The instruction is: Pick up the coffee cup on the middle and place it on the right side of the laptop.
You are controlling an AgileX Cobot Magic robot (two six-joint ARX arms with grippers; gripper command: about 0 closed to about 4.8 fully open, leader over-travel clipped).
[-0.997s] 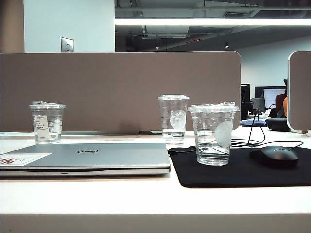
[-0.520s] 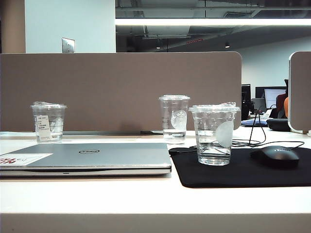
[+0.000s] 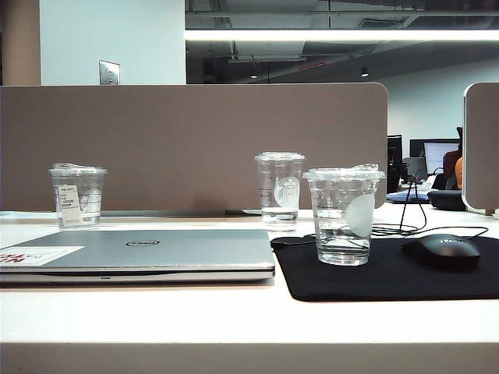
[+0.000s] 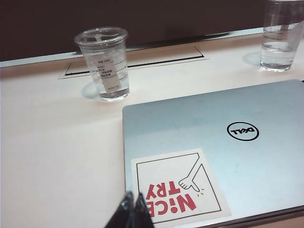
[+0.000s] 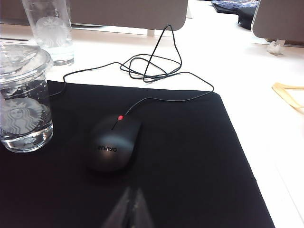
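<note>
Right now the short clear plastic coffee cup [image 3: 344, 216] with its clear lid and round whitish logo stands upright on the black mouse pad [image 3: 390, 276], just to the right of the slim silver-grey laptop [image 3: 148, 253]. Its long axis runs straight up, lid on top, and the logo faces the right side of the desk in the exterior view. A little water sits in its bottom. Beside it on the pad lies a black wired mouse [image 5: 114, 142]. Further back stands a taller, slimmer clear cup [image 3: 279, 189], and far to the left a clear cup with a white rectangular label [image 4: 104, 63]. The laptop lies closed and flat, its long side across the white desk [image 3: 234, 319]. The left gripper [image 4: 133, 211] is held back in front of the laptop's white-and-red sticker [image 4: 178, 187], fingers almost closed, nothing to be seen between them. The right gripper [image 5: 130, 211] is held back in front of the pad, away from the mouse; its blurred tips look closed and empty.
</note>
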